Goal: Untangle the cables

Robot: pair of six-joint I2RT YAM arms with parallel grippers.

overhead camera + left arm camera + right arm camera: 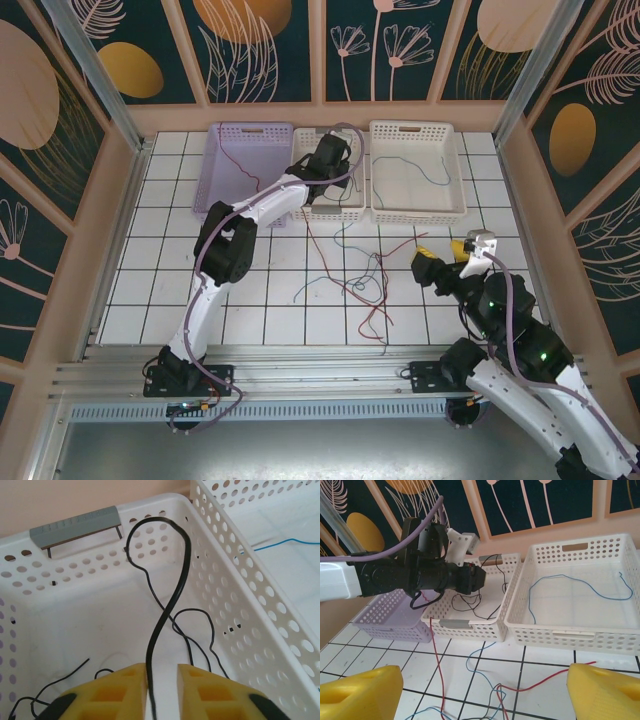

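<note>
The top view is taking in the whole tiled counter point(170, 290). The left arm point(250, 215) is stretching from the near edge to the far edge, and the right arm point(520, 350) is crouching at the near right corner. Three baskets are sitting in a row along the far edge: a purple basket point(265, 150) leftmost, a middle basket point(335, 212) partly covered by the left arm, and a right basket point(417, 212). The tangle point(362, 282) of red, blue and dark cables is lying on the open tiles at the counter's middle, with strands trailing toward the near edge.

The left wrist view is looking inside the middle basket, where the top view is blocked. The left pincer point(161, 672) is standing slightly open, its gap wider than the black cable point(172, 595) running through it. That cable is lying close along the left finger, unsqueezed, and rising in a tall loop toward the basket's far wall. More black cable is curling on the basket floor.

The right wrist view is looking across the tiles toward the far edge. The right pincer point(485, 680) is spread wide and gripping nothing, hovering just right of the tangle. Ahead of it, a blue cable point(570, 582) is lying alone in the right basket. A red cable point(436, 650) is crossing the middle basket's near left corner and running over the tiles. In the top view another thin red strand point(228, 160) is lying in the purple basket.
</note>
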